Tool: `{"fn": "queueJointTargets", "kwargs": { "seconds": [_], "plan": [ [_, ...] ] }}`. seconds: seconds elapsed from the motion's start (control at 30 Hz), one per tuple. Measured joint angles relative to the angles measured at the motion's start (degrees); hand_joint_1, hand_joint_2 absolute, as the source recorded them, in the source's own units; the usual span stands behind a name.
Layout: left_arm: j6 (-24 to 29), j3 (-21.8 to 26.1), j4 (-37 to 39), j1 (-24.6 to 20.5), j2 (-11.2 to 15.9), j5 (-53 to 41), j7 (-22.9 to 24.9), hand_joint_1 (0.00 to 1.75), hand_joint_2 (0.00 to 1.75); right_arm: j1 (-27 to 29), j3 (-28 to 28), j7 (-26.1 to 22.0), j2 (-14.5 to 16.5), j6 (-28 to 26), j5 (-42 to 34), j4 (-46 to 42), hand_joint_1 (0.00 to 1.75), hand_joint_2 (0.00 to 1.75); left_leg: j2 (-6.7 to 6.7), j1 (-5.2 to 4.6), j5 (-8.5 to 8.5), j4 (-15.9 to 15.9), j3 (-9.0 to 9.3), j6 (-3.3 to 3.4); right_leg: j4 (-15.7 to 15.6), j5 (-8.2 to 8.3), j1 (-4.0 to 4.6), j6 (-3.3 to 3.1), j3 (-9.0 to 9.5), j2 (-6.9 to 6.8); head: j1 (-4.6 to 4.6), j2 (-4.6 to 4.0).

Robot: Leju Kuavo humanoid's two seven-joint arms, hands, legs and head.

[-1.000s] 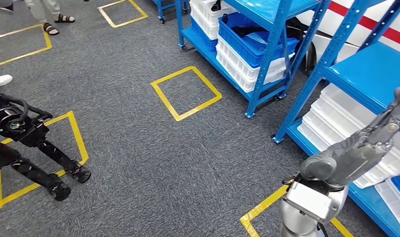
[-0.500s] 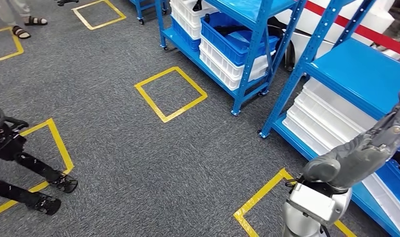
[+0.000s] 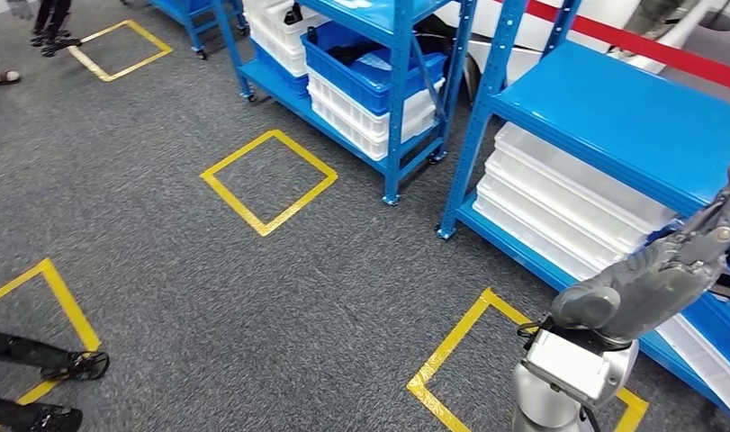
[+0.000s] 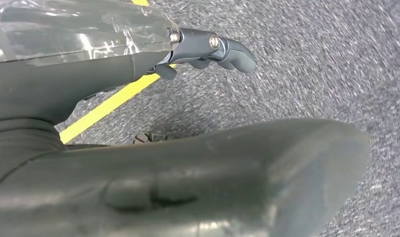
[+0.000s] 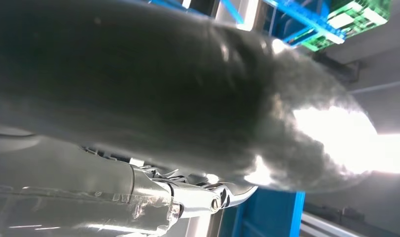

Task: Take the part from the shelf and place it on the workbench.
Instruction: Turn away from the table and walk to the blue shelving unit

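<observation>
Where the part lies: no single part can be picked out; the nearest shelf (image 3: 613, 117) stands ahead and to the right of the robot, white trays (image 3: 559, 202) stacked on its lower level, and a blue bin (image 3: 361, 67) with dark contents sits on the further rack

Nearer arm: the right arm (image 3: 649, 283), raised on the shelf side, is judged the one better placed to reach in

Long axis: the trays run lengthwise along the shelf edge, slanting away from the robot

Right hand (image 5: 198, 113): thumb and one finger blurred against blue shelf posts; they are apart

Left hand (image 4: 188, 173): thumb and finger spread, nothing between them, hanging over grey carpet (image 4: 306, 64) and a yellow tape line (image 4: 106, 106)

What the views add: the head view gives the layout of racks and a yellow floor square (image 3: 269, 182); the wrist views give the fingers up close

Workbench: not seen from here
</observation>
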Motion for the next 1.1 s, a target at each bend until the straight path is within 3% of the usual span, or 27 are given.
{"fn": "queueJointTargets", "kwargs": {
  "seconds": [0.03, 0.13, 0.2, 0.27, 0.33, 0.37, 0.4, 0.47, 0.5, 0.53, 0.63, 0.7, 0.77, 0.83, 0.87, 0.93, 1.0, 1.03, 1.1],
  "plan": [
    [0.0, 0.0, 0.0, 0.0, 0.0, -0.01, 0.0, 0.0, 0.0, 0.0, -0.01, 0.0, 0.0, 0.0, 0.01, 0.0, 0.0, 0.0, -0.17, -0.1, 1.47, -1.35, 0.37, 0.32, 0.04, -0.03, 0.09, -0.03, 0.1, 0.66, -0.04, 0.0],
    [0.0, 0.0, 0.0, -0.09, 0.03, -0.03, 0.0, 0.0, 0.0, -0.02, -0.01, 0.01, 0.0, 0.0, 0.03, 0.0, 0.0, 0.0, -2.4, -0.42, 7.09, -12.11, 4.53, 1.5, 0.18, -0.18, 0.27, 0.11, 0.32, 2.47, -0.13, 0.0],
    [0.0, 0.0, 0.0, -0.12, 0.07, -0.03, 0.0, 0.0, 0.0, -0.02, -0.01, 0.03, 0.0, 0.0, 0.04, -0.01, 0.0, 0.0, -3.57, -0.6, 7.81, -15.35, 5.69, 1.7, 0.26, -0.21, 0.17, 0.51, 0.13, 3.32, -0.18, 0.0],
    [0.0, 0.01, 0.0, -0.23, 0.03, -0.07, 0.0, 0.0, 0.0, 0.03, -0.02, 0.07, 0.0, 0.0, 0.05, -0.08, 0.0, 0.0, -2.94, -0.58, 8.01, -15.93, 5.89, 1.88, 0.17, -0.18, 0.01, 1.14, 0.0, 3.83, -0.25, 0.0],
    [-0.01, 0.01, -0.01, -0.35, -0.04, -0.15, 0.0, 0.0, 0.0, 0.02, -0.02, 0.1, 0.01, 0.0, 0.08, -0.21, 0.0, 0.0, -1.97, -0.26, 8.39, -16.69, 6.21, 2.38, 1.62, -1.38, 0.08, 1.78, -0.59, 2.08, 0.07, 0.0],
    [-0.02, 0.0, -0.01, -0.35, -0.07, -0.17, 0.0, 0.0, 0.0, -0.01, -0.02, 0.11, 0.01, 0.0, 0.1, -0.27, 0.0, 0.0, -1.41, -0.12, 8.52, -16.99, 6.33, 2.6, 3.85, -2.82, 0.08, 2.03, -1.57, 0.76, 0.34, 0.0],
    [-0.03, 0.0, -0.01, -0.3, -0.07, -0.19, 0.0, 0.0, 0.0, -0.05, -0.01, 0.11, 0.01, 0.0, 0.11, -0.28, 0.0, 0.0, -0.86, -0.13, 8.53, -17.07, 6.4, 2.75, 7.04, -4.59, -0.02, 2.32, -3.07, -0.42, 0.64, 0.0],
    [-0.04, 0.0, 0.0, -0.14, -0.05, -0.17, 0.0, 0.0, 0.0, -0.02, -0.02, 0.16, 0.0, 0.0, 0.11, -0.28, 0.0, 0.0, 0.28, -0.12, 8.44, -17.03, 6.39, 2.83, 13.73, -7.29, -0.42, 2.86, -6.36, -1.19, 0.88, 0.0],
    [-0.04, -0.01, 0.0, -0.1, -0.05, -0.17, 0.0, 0.0, 0.0, 0.01, -0.03, 0.19, 0.0, 0.0, 0.11, -0.28, 0.0, 0.0, 0.8, -0.08, 8.35, -16.99, 6.4, 2.78, 15.13, -7.24, -0.66, 3.14, -7.08, -1.36, 0.91, 0.0],
    [-0.04, -0.02, 0.0, -0.1, -0.04, -0.17, 0.0, 0.0, 0.0, 0.02, -0.03, 0.23, 0.0, 0.0, 0.11, -0.28, 0.0, 0.0, 1.25, 0.01, 8.22, -16.93, 6.46, 2.65, 14.48, -6.13, -0.91, 3.4, -6.78, -1.54, 0.92, 0.0],
    [-0.04, -0.04, 0.0, -0.17, -0.04, -0.19, 0.0, 0.0, 0.0, 0.0, -0.03, 0.28, 0.01, 0.0, 0.14, -0.29, 0.0, 0.0, 2.11, 0.24, 7.5, -16.34, 6.77, 1.71, 4.23, -0.89, -1.26, 3.91, -1.83, -3.09, 1.17, 0.0],
    [-0.04, -0.04, 0.0, -0.2, -0.03, -0.2, 0.0, 0.0, 0.0, 0.02, -0.05, 0.32, 0.02, 0.0, 0.17, -0.36, 0.0, 0.0, 2.51, -0.02, 7.16, -15.97, 6.8, 0.97, 0.72, -0.27, -1.08, 3.36, -0.33, -3.87, 1.21, 0.0],
    [-0.04, -0.04, 0.0, -0.24, -0.02, -0.21, 0.0, 0.0, 0.0, 0.09, -0.1, 0.37, 0.03, 0.0, 0.21, -0.45, 0.0, 0.0, 3.02, -0.06, 7.09, -16.03, 6.98, 0.35, 0.64, -0.41, -0.86, 2.34, -0.44, -3.35, 0.9, 0.0],
    [-0.04, -0.04, 0.0, -0.36, -0.02, -0.22, 0.0, 0.0, 0.0, 0.11, -0.14, 0.38, 0.05, 0.0, 0.23, -0.5, 0.0, 0.0, 2.55, 0.21, 5.98, -14.79, 6.87, -0.26, 0.4, -0.27, -0.85, 1.57, -0.3, -2.8, 0.63, 0.0],
    [-0.04, -0.04, 0.0, -0.42, -0.02, -0.22, 0.0, 0.0, 0.0, 0.1, -0.16, 0.37, 0.08, 0.0, 0.24, -0.52, 0.0, 0.0, 1.9, 0.27, 4.63, -12.69, 6.09, -0.47, 0.27, -0.2, -0.89, 1.2, -0.21, -2.62, 0.46, 0.0],
    [-0.04, -0.04, 0.0, -0.41, -0.02, -0.22, 0.0, 0.0, 0.0, 0.09, -0.2, 0.37, 0.1, 0.0, 0.25, -0.52, 0.0, 0.0, 0.57, 0.25, 1.14, -5.6, 2.87, -0.59, 0.23, -0.22, -0.79, 0.68, -0.15, -2.2, 0.1, 0.0],
    [-0.04, -0.04, 0.0, -0.21, -0.02, -0.2, 0.0, 0.0, 0.0, 0.12, -0.21, 0.37, 0.11, 0.0, 0.25, -0.52, 0.0, 0.0, 0.09, 0.21, -0.25, -0.22, 0.07, -0.47, 0.28, -0.28, -0.56, 0.45, -0.11, -1.5, -0.07, 0.0],
    [-0.04, -0.04, 0.0, -0.14, -0.02, -0.19, 0.0, 0.0, 0.0, 0.13, -0.21, 0.38, 0.11, 0.0, 0.25, -0.52, 0.0, 0.0, -0.03, 0.18, 0.58, -0.25, -0.12, -0.28, 0.32, -0.3, -0.48, 0.41, -0.06, -1.08, -0.09, 0.0],
    [-0.09, -0.04, 0.0, -0.14, -0.02, -0.2, 0.01, 0.0, 0.0, 0.13, -0.21, 0.45, 0.11, 0.0, 0.3, -0.52, 0.0, 0.0, -0.65, 0.05, 4.55, -6.22, 2.27, 0.38, 0.4, -0.36, -0.42, 0.47, 0.11, -0.28, -0.16, 0.0]
  ]
}}
